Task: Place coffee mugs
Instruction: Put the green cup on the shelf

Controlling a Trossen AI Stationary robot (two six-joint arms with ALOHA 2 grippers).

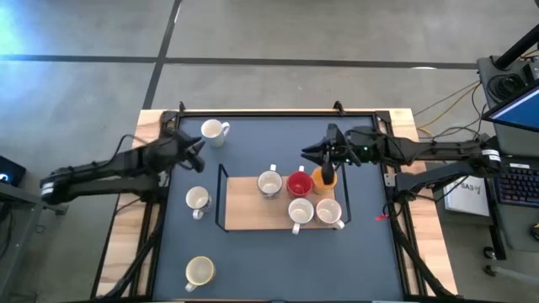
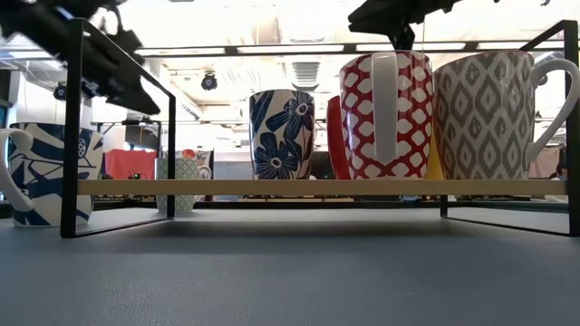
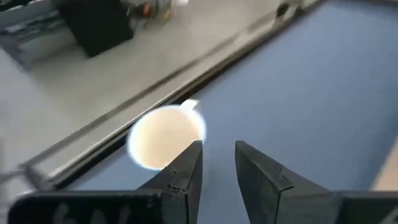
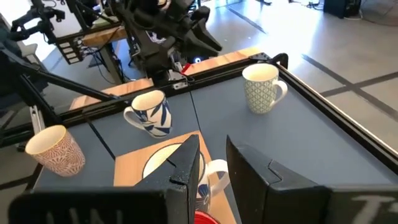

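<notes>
Five coffee mugs stand on their bases on a raised wooden board in a black wire frame: a blue-flowered one, a red one, an orange one, a red-patterned one and a grey-patterned one. On the mat stand a green-patterned mug at the far left, a blue-and-white one left of the board, and a pink-patterned one near the front. My left gripper hovers open near the far-left mug. My right gripper hovers open above the board's far side.
The board's wire frame rises above the mugs at the corners. A black rail runs along the table's far edge. Bare mat lies between the board and the near edge.
</notes>
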